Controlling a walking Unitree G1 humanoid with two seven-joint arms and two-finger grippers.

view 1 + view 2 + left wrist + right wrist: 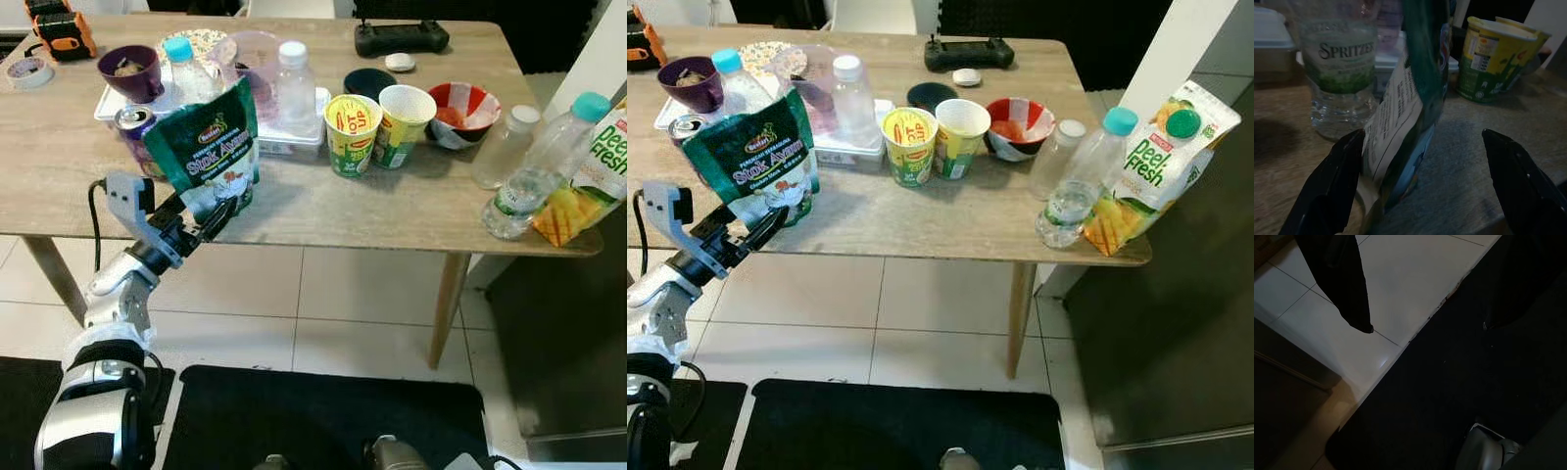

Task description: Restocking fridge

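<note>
1. A wooden worktop (pixel 323 211) stood over a white tiled floor (pixel 343 294), crowded with cups and bottles.
2. The green stock pouch (pixel 208 147) stood upright near the worktop's front edge.
3. The left end effector (pixel 1420 176) was wide open around the pouch's base — one finger (pixel 1334 178) touching it, the other apart.
4. The right end effector (pixel 1425 325) hung open over the floor.

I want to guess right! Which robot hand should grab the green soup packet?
The left hand. It is already at the green packet by the table's near edge, open with one finger on each side. The right hand hangs low over the floor.
</note>
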